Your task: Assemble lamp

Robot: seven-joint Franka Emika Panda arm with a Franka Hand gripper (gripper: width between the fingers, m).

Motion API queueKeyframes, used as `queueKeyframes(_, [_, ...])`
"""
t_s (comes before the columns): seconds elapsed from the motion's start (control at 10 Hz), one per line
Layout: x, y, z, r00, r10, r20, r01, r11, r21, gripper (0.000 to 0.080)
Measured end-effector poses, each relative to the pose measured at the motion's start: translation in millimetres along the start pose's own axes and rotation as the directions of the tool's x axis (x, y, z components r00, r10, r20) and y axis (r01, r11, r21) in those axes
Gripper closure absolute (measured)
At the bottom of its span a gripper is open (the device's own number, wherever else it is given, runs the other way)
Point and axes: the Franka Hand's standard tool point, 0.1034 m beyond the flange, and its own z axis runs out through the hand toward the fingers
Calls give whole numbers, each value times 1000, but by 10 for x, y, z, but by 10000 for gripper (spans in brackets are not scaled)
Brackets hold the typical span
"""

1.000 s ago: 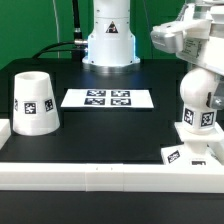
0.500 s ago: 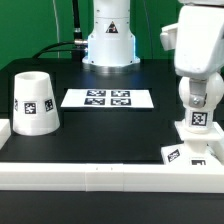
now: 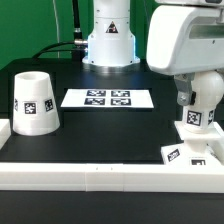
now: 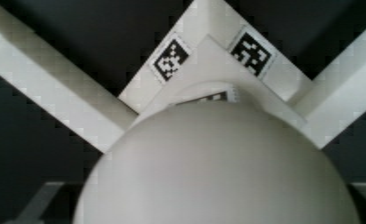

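Observation:
The rounded white bulb piece (image 3: 197, 110) stands upright on the flat square base (image 3: 188, 152) at the exterior view's right, near the front. My gripper (image 3: 196, 92) comes down over its top and is shut on it. In the wrist view the bulb (image 4: 206, 160) fills the space between my dark fingers (image 4: 34, 203), with the tagged base (image 4: 212, 55) beyond it. The tapered shade (image 3: 33, 100) stands alone, mouth down, at the exterior view's left.
The marker board (image 3: 108, 98) lies flat in the middle of the black table. A white wall (image 3: 100, 176) runs along the front edge and meets a side wall by the base. The arm's pedestal (image 3: 108, 40) stands at the back.
The arm's wrist has swung round above the bulb. The tag on the bulb has shifted toward the exterior view's left, so the bulb has turned in my grip while staying on the base.

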Motion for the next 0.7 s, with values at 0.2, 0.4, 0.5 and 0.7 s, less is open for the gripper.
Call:
queueKeyframes(0.2, [-7, 12, 1, 987, 160, 0, -160, 987, 3, 222])
queueKeyframes(0.4, [-19, 38, 0, 903, 429, 2, -429, 903, 22, 222])
queueKeyframes(0.5, [-24, 48, 0, 852, 524, 5, -524, 852, 26, 222])
queueKeyframes(0.7, [-33, 57, 2, 739, 673, 12, -673, 739, 25, 222])
